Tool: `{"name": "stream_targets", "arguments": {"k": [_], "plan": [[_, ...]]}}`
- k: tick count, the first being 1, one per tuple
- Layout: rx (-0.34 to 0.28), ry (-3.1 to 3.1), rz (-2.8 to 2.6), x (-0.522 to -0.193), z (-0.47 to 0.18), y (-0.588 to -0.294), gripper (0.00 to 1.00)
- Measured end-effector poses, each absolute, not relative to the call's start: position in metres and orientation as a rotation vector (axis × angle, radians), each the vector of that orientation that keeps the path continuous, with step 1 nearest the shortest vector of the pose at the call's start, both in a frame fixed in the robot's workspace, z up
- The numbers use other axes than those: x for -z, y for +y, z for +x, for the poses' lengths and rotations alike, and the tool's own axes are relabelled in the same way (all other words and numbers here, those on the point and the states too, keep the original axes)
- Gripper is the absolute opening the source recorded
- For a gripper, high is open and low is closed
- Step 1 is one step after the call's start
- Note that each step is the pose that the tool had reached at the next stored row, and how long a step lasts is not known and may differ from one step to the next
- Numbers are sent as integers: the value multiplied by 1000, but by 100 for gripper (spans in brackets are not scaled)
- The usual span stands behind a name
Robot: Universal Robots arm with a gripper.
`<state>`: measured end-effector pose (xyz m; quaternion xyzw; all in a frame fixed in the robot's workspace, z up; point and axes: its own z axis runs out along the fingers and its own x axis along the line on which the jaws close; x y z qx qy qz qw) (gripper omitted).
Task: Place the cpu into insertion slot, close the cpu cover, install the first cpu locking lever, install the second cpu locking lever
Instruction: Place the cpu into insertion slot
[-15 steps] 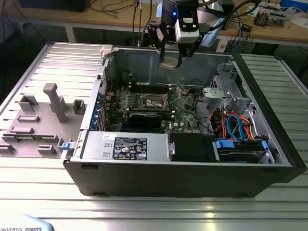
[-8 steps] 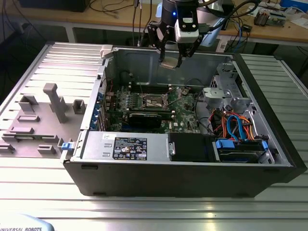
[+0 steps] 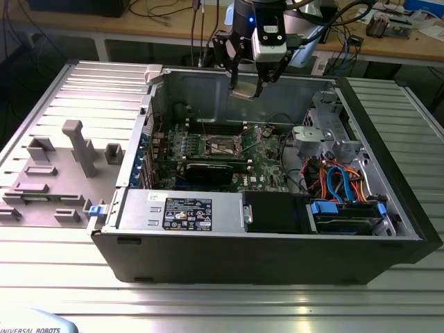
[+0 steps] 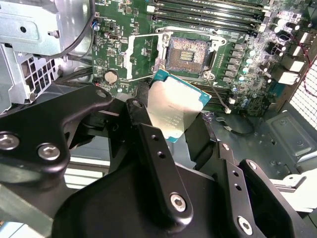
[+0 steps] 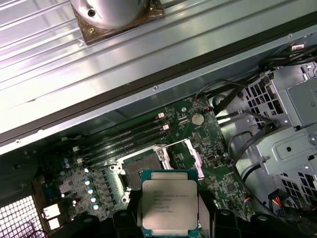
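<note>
While the gripper (image 3: 248, 84) pinches the cpu (image 3: 243, 92) in the upper middle of the exterior view, well above the open insertion slot (image 3: 220, 144), a tilted chip could land crooked and hurt it.

Open computer case (image 3: 263, 258), blue cables (image 3: 338, 182)

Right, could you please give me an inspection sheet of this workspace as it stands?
Surface: ribbed metal table, open computer case on it.
Job's things: cpu held above the green motherboard; insertion slot empty; cpu cover swung open.
Clutter: grey fixture blocks at the exterior view's left.
Grippers: gripper shut on the cpu, above the case.
Cables: blue and orange cables inside the case, exterior view's right.
Surroundings: workbench behind the case.
</note>
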<state>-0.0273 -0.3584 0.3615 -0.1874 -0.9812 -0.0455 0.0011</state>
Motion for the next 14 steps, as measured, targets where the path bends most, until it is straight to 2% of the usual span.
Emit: {"name": "stream_targets", "arguments": {"k": [14], "plan": [[141,-3034,-822,-360,-27,-358,54]]}}
